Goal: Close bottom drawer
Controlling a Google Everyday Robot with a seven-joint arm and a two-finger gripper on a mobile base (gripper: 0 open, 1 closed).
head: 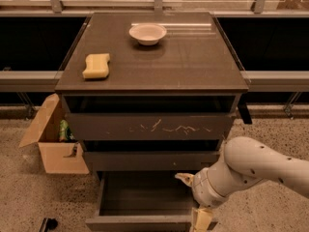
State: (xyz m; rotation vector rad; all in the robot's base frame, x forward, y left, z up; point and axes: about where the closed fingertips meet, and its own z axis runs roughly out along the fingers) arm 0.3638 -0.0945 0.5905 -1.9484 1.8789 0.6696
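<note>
The bottom drawer (pixel 140 223) of the dark grey-brown cabinet (pixel 154 57) is pulled out, and its empty inside faces up. Its plain front runs along the lower edge of the camera view. My gripper (pixel 189 202) is at the drawer's right front corner, on a white arm that comes in from the right. It is open and empty. One cream finger (pixel 185 179) reaches over the drawer's right side. The other finger (pixel 202 220) hangs by the right end of the drawer front.
The scratched top drawer (pixel 149 126) and the middle drawer (pixel 149 160) each stand slightly out. A white bowl (pixel 148 34) and a yellow sponge (pixel 96 65) lie on the cabinet top. An open cardboard box (pixel 53 146) stands on the floor at the left, with a small black object (pixel 47 224) in front of it.
</note>
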